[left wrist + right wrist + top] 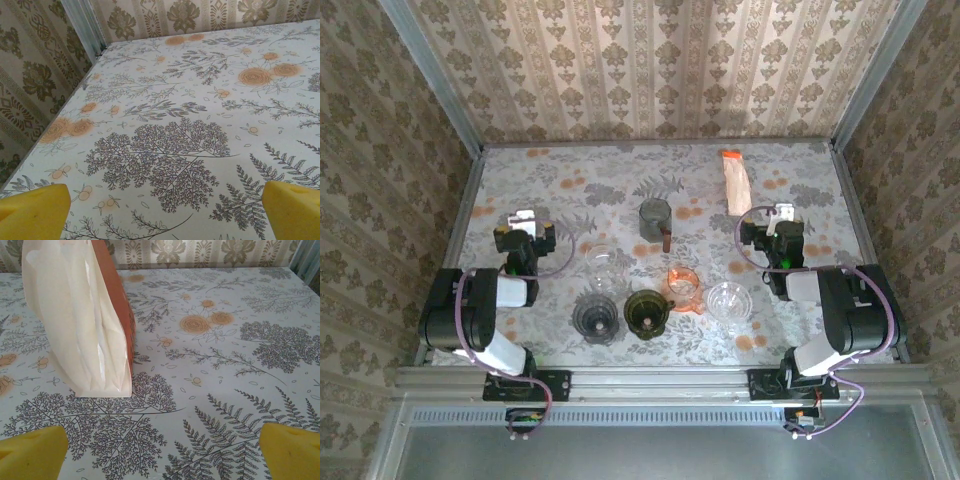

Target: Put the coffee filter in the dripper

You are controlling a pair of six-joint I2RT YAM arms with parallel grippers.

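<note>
The left gripper (160,212) is held spread wide and empty over bare table (200,100). The right gripper (160,452) is likewise spread and empty, with the filter pack (85,325) seen near it at eleven o'clock. Several drippers (645,312) are grouped mid-table.

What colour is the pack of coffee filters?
The filter pack is cream-white with an orange-brown side; the right wrist view shows it best.

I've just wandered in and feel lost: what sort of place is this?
Likely a robot test booth staged as a coffee corner: wallpapered walls, two arms bolted at the table edge, drippers and a filter pack.
</note>
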